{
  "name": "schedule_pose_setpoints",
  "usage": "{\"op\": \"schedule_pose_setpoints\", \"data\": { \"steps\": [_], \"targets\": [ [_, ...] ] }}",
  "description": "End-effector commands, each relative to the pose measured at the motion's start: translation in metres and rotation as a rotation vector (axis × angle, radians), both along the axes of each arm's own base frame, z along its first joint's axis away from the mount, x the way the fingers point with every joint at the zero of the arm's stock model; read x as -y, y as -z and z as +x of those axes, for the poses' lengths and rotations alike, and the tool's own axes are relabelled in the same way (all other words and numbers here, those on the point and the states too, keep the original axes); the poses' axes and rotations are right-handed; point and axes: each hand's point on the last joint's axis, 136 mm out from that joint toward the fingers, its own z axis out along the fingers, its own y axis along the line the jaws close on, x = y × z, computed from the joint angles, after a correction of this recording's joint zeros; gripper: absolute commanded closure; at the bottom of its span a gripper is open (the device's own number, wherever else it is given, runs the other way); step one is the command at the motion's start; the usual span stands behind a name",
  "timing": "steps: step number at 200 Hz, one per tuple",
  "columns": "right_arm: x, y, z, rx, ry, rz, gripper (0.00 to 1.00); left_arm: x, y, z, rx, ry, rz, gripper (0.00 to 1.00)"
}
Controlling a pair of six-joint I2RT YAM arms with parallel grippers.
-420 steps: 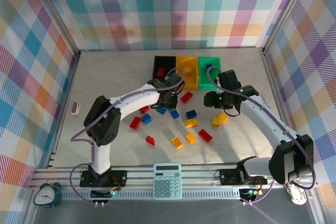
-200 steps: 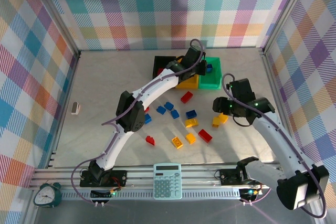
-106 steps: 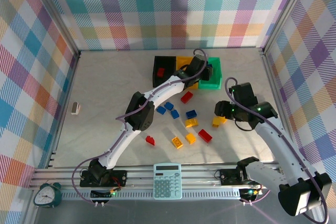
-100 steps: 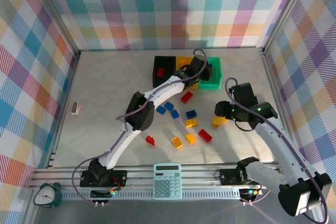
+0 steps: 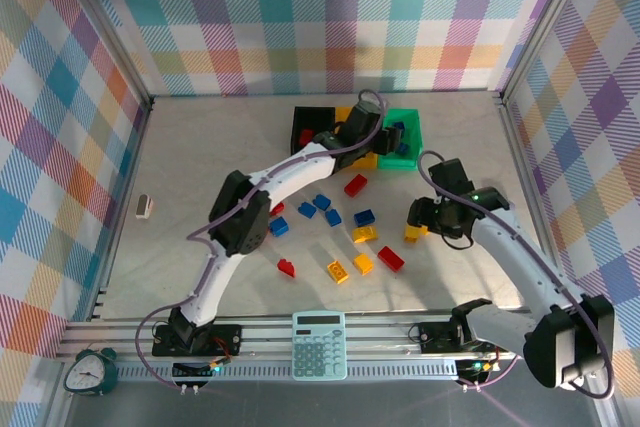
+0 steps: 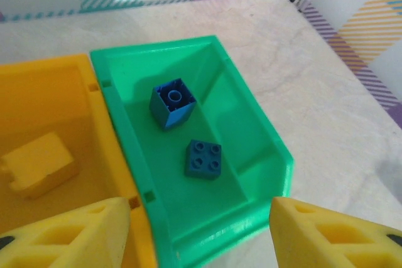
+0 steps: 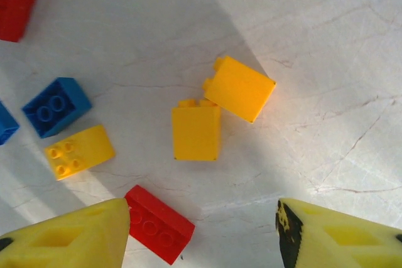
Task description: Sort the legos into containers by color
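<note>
Two small blue studded plastic bricks (image 6: pixel 173 101) are lying inside the green rectangular plastic bin (image 6: pixel 254 136), and I am holding my left tool (image 6: pixel 201 230) above it, fingers spread and gripping nothing. My right tool (image 7: pixel 201 230) is hovering, likewise spread and empty, over two touching yellow bricks (image 7: pixel 196 131) on the pale counter (image 7: pixel 326 61).
</note>
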Motion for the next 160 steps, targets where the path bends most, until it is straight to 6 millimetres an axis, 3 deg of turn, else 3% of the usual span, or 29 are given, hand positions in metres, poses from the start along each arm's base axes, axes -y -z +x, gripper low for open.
{"op": "schedule_pose_setpoints", "data": {
  "steps": [1, 59, 115, 160],
  "targets": [
    [0.005, 0.010, 0.003, -0.013, 0.050, -0.012, 0.34, -0.016, -0.061, -0.027, 0.105, 0.074, -0.013, 0.40],
    [-0.007, 0.032, 0.004, -0.074, -0.009, 0.018, 0.37, -0.069, -0.082, -0.123, 0.046, 0.265, 0.024, 0.37],
    [-0.019, 0.061, 0.013, -0.146, -0.058, 0.025, 0.44, -0.111, -0.098, -0.182, 0.056, 0.333, 0.002, 0.32],
    [-0.022, 0.076, 0.017, -0.178, -0.060, 0.013, 0.46, -0.134, -0.103, -0.246, 0.018, 0.494, -0.018, 0.33]
  ]
}}
